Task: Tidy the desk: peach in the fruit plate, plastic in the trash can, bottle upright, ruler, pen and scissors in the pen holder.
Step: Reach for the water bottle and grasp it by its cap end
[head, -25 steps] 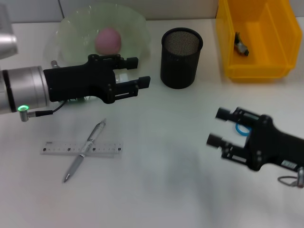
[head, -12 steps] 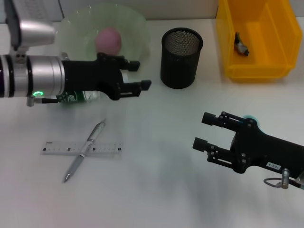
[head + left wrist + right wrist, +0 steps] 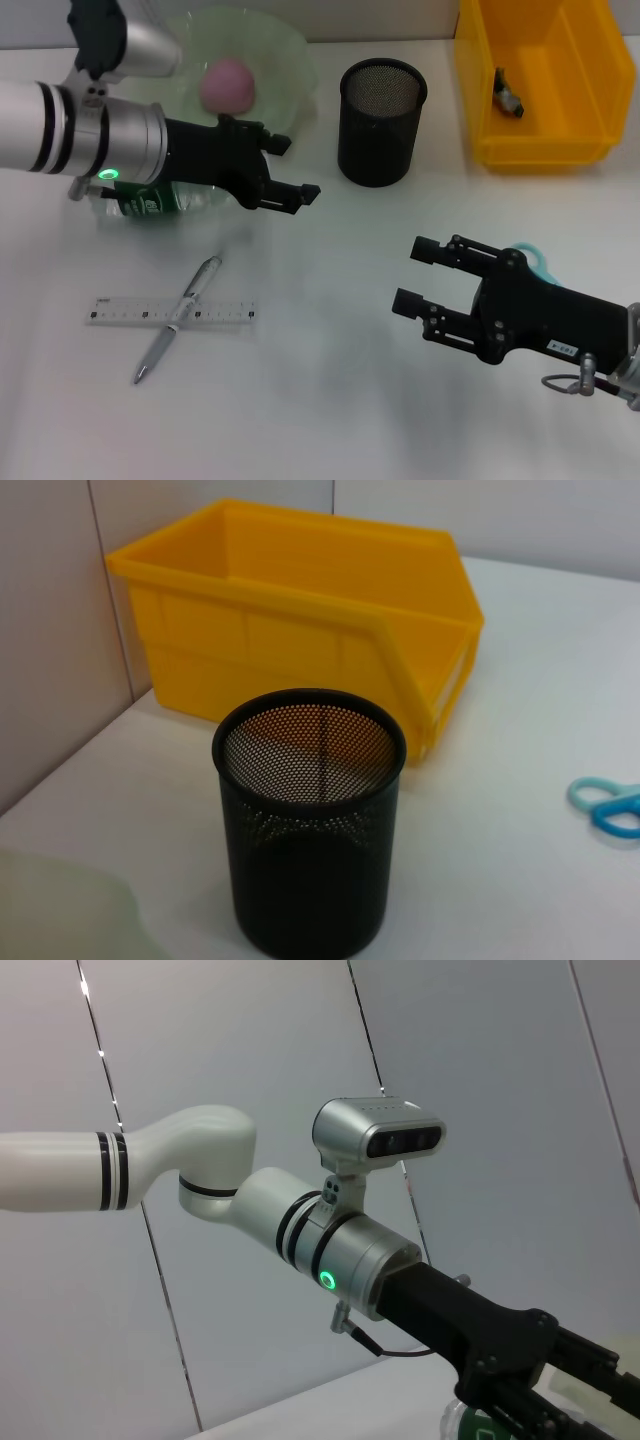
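Pen (image 3: 179,318): lay crossed over the ruler (image 3: 172,313) on the near bench (image 3: 330,380).
Right end effector (image 3: 412,275): fingers spread, hovering beside the scissors (image 3: 528,257).
Left end effector (image 3: 295,170): fingers spread above the lying bottle (image 3: 150,198).
Pen holder (image 3: 381,121): upright mid-bench.
Peach (image 3: 228,84): in the fruit plate (image 3: 280,50) at the back.
Trash can (image 3: 540,80): far right.

Black wire-mesh pen holder (image 3: 382,121); glossy yellow plastic bin (image 3: 541,80).
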Action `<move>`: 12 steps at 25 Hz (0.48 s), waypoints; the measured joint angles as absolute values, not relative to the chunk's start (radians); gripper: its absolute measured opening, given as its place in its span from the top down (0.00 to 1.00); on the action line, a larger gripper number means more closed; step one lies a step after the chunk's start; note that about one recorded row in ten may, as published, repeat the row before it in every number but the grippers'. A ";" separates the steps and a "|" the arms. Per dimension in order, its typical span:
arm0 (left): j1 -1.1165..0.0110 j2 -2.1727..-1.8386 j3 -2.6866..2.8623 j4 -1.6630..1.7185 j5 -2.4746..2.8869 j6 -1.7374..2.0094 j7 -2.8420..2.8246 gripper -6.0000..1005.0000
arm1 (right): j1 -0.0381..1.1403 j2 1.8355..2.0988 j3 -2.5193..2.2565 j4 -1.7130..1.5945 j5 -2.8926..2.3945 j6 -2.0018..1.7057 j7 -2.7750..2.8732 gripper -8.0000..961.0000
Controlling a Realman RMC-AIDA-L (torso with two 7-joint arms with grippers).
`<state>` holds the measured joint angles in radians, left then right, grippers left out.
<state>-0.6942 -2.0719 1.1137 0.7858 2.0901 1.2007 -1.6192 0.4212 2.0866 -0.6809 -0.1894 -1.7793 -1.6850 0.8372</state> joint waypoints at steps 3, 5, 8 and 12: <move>-0.694 -2.072 1.140 0.791 2.091 1.175 -1.624 0.21 | 0.422 2.086 -0.681 -0.183 -1.779 -1.681 0.837 0.29; -0.695 -2.072 1.187 0.802 2.111 1.136 -1.635 0.21 | 0.422 2.086 -0.682 -0.179 -1.779 -1.676 0.837 0.29; -0.697 -2.072 1.206 0.816 2.153 1.116 -1.655 0.21 | 0.422 2.086 -0.684 -0.171 -1.779 -1.672 0.836 0.29; -0.702 -2.072 1.207 0.823 2.176 1.101 -1.666 0.21 | 0.421 2.086 -0.680 -0.165 -1.779 -1.661 0.836 0.29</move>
<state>-0.7018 -2.0725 1.2073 0.8234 2.1764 1.1010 -1.6662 0.4213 2.0861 -0.6801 -0.1650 -1.7793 -1.6614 0.8360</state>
